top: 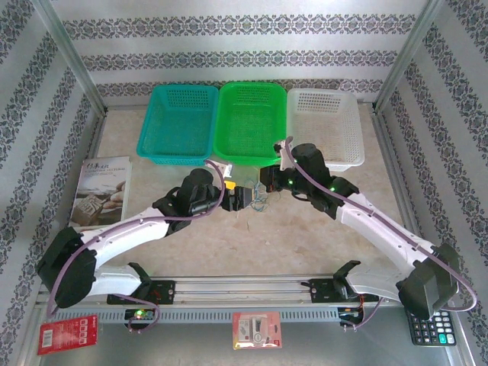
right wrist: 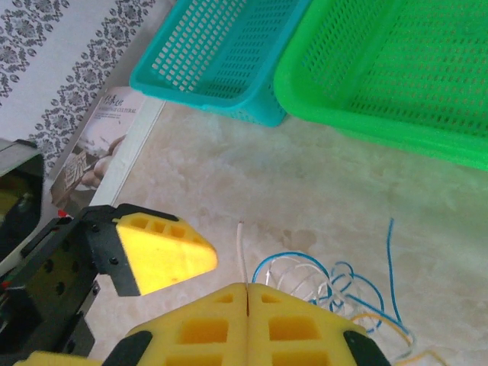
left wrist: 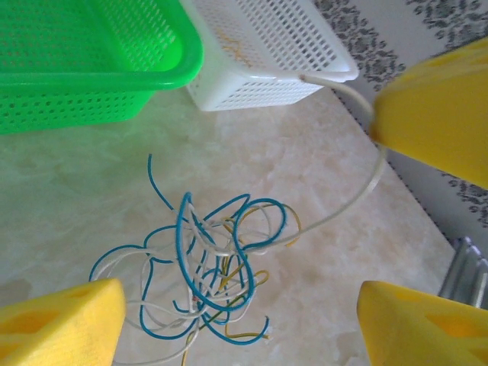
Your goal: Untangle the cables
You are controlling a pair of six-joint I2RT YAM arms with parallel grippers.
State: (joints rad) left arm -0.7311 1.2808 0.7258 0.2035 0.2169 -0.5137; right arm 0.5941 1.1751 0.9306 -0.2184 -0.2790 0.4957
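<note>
The tabletop point(top: 305, 236) was a smooth, beige, marble-patterned sheet, boxed in by walls point(top: 229, 30) papered in grey damask bands. Along its far edge stood three perforated plastic baskets: a teal basket point(right wrist: 221, 46), a green basket point(left wrist: 152, 80) and a white basket point(left wrist: 252, 84). The cables point(left wrist: 213, 267) lay on the bare surface in a loose tangle of thin blue, whitish and yellow loops, in front of the green basket. They were under the left gripper point(left wrist: 240, 305), whose blocky yellow fingers stood wide apart and held nothing. The right gripper point(right wrist: 248, 301) had its pads pressed together on a white cable point(right wrist: 242, 252) rising from their seam.
</note>
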